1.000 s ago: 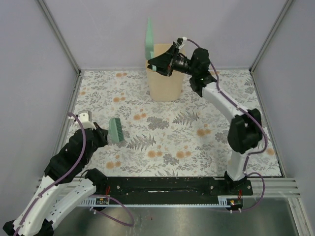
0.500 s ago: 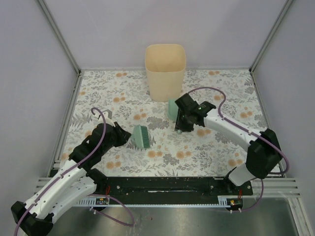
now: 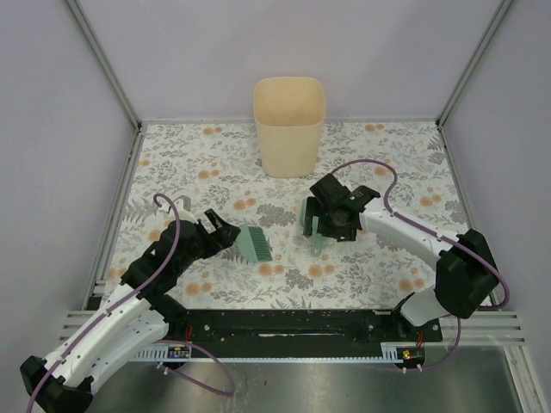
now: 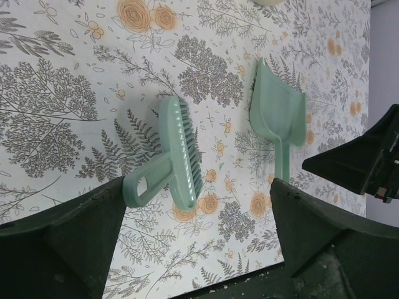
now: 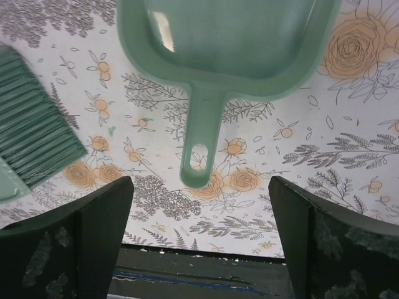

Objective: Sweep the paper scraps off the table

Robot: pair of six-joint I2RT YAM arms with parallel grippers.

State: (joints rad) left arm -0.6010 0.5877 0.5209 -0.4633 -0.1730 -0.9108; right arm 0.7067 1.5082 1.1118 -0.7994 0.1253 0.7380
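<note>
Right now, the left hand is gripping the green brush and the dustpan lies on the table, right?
No. The left wrist view shows the left hand open, with the green brush just let go and still tilted, handle up. The dustpan does lie on the table.

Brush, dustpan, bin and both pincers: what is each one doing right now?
Brush: just let go, still tilted with its handle up, not held.
Dustpan: lying on the table, empty, not held.
Bin: standing upright, top open.
Left pincer: open, above the brush.
Right pincer: open, above the dustpan handle.
Paper scraps: none in sight.
</note>
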